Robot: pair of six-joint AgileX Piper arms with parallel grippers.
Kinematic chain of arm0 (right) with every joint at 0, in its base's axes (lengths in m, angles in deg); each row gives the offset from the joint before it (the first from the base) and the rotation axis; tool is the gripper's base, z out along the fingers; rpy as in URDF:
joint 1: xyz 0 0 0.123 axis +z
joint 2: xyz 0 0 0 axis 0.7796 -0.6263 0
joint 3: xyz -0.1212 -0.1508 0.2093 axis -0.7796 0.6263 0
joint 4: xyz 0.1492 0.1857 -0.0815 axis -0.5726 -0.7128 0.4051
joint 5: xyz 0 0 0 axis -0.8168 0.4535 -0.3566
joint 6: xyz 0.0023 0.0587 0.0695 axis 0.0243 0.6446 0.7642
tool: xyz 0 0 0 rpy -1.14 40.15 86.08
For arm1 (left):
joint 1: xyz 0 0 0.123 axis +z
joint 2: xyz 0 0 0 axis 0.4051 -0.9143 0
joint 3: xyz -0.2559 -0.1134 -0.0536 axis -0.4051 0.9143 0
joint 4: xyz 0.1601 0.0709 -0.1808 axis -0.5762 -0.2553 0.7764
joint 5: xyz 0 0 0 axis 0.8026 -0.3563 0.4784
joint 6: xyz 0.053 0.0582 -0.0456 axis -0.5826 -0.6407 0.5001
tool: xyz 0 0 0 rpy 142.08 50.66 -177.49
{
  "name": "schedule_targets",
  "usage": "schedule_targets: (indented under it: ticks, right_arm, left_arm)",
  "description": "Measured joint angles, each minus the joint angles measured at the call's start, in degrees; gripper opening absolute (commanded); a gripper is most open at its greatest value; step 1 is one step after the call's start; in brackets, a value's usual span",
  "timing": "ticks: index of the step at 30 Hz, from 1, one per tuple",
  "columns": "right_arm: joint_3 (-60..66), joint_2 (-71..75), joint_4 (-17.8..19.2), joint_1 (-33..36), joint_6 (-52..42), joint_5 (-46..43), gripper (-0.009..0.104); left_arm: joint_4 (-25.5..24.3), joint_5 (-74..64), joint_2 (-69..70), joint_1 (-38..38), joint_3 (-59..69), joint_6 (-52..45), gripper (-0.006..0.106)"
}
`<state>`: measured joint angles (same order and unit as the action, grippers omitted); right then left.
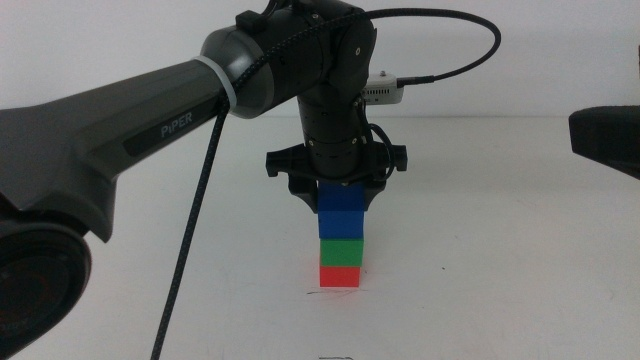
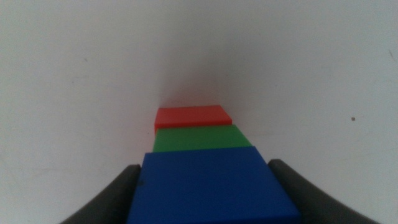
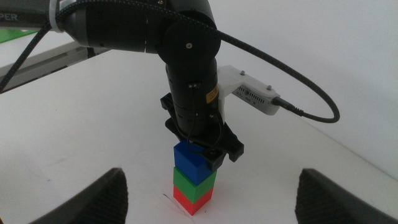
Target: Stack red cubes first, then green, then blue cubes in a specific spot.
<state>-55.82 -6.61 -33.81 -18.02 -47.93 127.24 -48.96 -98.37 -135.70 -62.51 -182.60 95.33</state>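
So the surface you're working over is a plain white matte tabletop, pretty featureless out to the edges. The only thing you've got sitting directly on it is the small solid bright red cube, resting flat on its bottom face near the middle of the table. Right at its base you can spot a short thin dark pencil-like line drawn on the white, running along the front edge of the cube and poking out a little on the left. There's a faint reddish glow on the white beside the cube. From the left wrist camera you can also catch a tiny dark speck on the surface, well apart from the cube.
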Motion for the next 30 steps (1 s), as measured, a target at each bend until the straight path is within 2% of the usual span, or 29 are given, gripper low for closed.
schedule_targets:
  ticks: [6,24,30]
  right_arm:
    - [0.0,0.0,0.0,0.0,0.0,0.0,0.086]
    - [0.0,0.0,0.0,0.0,0.0,0.0,0.086]
    - [0.0,0.0,0.0,0.0,0.0,0.0,0.086]
  left_arm:
    - [0.57,0.0,0.0,0.0,0.17,0.0,0.094]
    - [0.81,-0.04,1.55,0.0,-2.38,-0.89,0.093]
    - [-1.98,-0.2,4.08,0.06,-2.44,-0.89,0.093]
